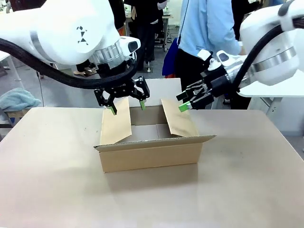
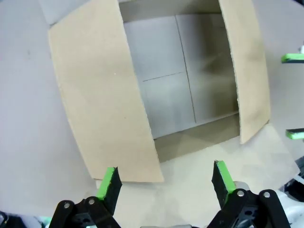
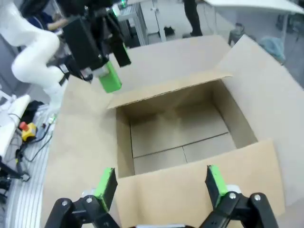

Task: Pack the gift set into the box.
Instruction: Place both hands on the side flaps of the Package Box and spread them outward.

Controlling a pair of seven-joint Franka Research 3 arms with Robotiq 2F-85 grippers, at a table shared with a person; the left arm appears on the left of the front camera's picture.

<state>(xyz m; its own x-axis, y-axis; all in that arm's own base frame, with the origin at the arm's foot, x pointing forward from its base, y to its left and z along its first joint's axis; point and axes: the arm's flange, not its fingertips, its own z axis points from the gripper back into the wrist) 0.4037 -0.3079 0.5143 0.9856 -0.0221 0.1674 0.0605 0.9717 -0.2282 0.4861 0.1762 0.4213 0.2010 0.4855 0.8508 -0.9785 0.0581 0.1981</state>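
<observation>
While open-topped, box [image 1: 149,156] beneath left hand [image 1: 128,108].

Black on the left gripper [image 1: 128,108], bright green on its pads [image 1: 113,110]; same black and green on the right gripper [image 1: 186,103]. Plain brown, unprinted, on the box [image 1: 149,156] beneath both sets of fingertips; paler grey-brown on its inner floor ahead of the left fingers, crossed by thin dark seam lines. Matte pale beige on the table [image 1: 57,190] around the fingers, without pattern. Glossy white on the left arm [image 1: 71,28] and right arm [image 1: 270,33] behind the fingers, with silver bands and black cables [image 1: 9,47]. Small black triangle mark [image 1: 82,35] on the left arm's shell. Light blue on the person's top [image 1: 204,28] beyond the right fingers. Pale teal on a cloth [image 1: 19,99] well outside the left fingers. Red over yellow on a button [image 3: 26,130] off to the side of the right fingers.
</observation>
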